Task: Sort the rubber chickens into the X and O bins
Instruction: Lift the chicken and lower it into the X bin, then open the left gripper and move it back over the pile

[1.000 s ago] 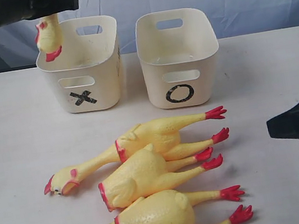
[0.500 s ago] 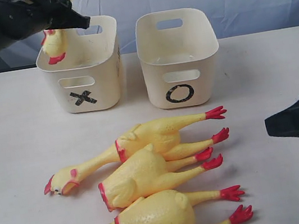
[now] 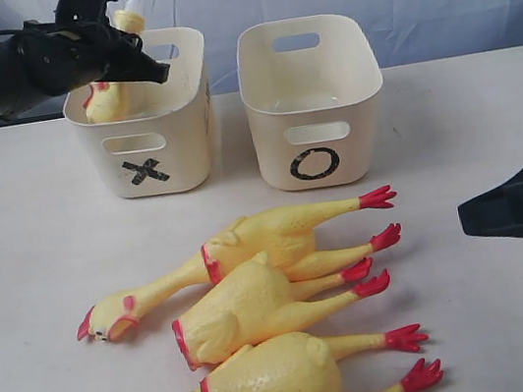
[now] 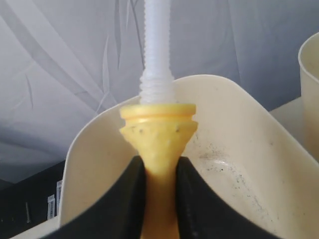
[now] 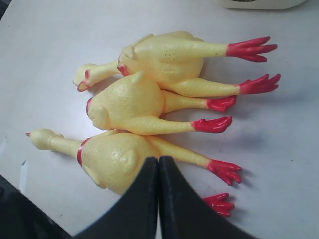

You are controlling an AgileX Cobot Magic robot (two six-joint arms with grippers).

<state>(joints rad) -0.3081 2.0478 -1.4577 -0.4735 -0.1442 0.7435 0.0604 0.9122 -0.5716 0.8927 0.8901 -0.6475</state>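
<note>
My left gripper [image 3: 144,67] hangs over the X bin [image 3: 176,160] and is shut on a small rubber chicken [image 3: 105,101], whose head dips inside the bin's rim. In the left wrist view the gripper [image 4: 159,167] pinches the chicken [image 4: 158,132] by a narrow yellow part, above the X bin's inner wall [image 4: 234,144]. A white ribbed tube [image 4: 156,45] sticks out of its flared end. Three larger chickens lie side by side on the table: a far one [image 3: 282,230], a middle one [image 3: 245,310] and a near one [image 3: 267,386]. My right gripper [image 3: 466,215] hovers shut and holds nothing to their right.
The O bin [image 3: 332,140] stands right of the X bin with nothing visible in it. In the right wrist view the shut gripper [image 5: 158,160] hovers over the near chicken [image 5: 107,159], with the middle chicken [image 5: 129,102] and far chicken [image 5: 167,50] beyond. A blue-grey curtain hangs behind the table.
My left gripper has come down and slightly right, lowering the small chicken's head from above the X bin's rim to inside it. The right gripper has crept a little left.
</note>
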